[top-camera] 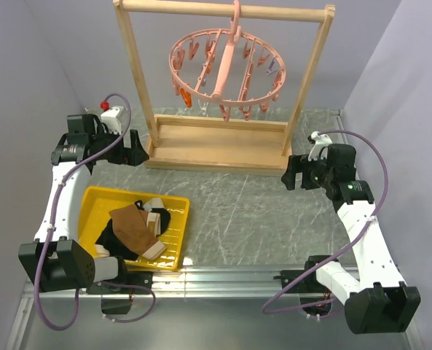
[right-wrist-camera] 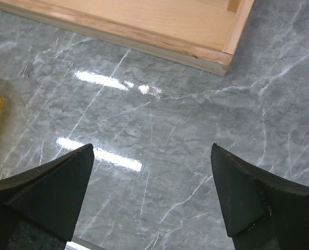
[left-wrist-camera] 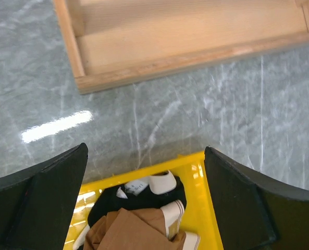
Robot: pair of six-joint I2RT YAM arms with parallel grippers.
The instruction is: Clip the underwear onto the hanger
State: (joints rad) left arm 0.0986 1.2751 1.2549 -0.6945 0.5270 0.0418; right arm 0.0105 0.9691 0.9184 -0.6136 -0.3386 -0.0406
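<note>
**Left gripper [left-wrist-camera: 146,148] and right gripper [right-wrist-camera: 151,147] wide open, empty; underwear [top-camera: 134,226] in tray [top-camera: 99,195]**

Seen from above, the brown underwear lies crumpled in the yellow tray at 8 o'clock, over a black garment [top-camera: 110,237]. The pink hanger [top-camera: 226,65] hangs from a wooden rack [top-camera: 223,140] at 12 o'clock. The left gripper sits beyond the tray at 10 o'clock, the right gripper at 3 o'clock. The fabric looks light, soft and floppy, so it is probably best pinched at its firmer beige waistband [top-camera: 154,250].

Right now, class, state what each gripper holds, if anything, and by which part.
Nothing is held. The left gripper and right gripper stand open; the brown fabric underwear lies in the yellow plastic tray.
</note>
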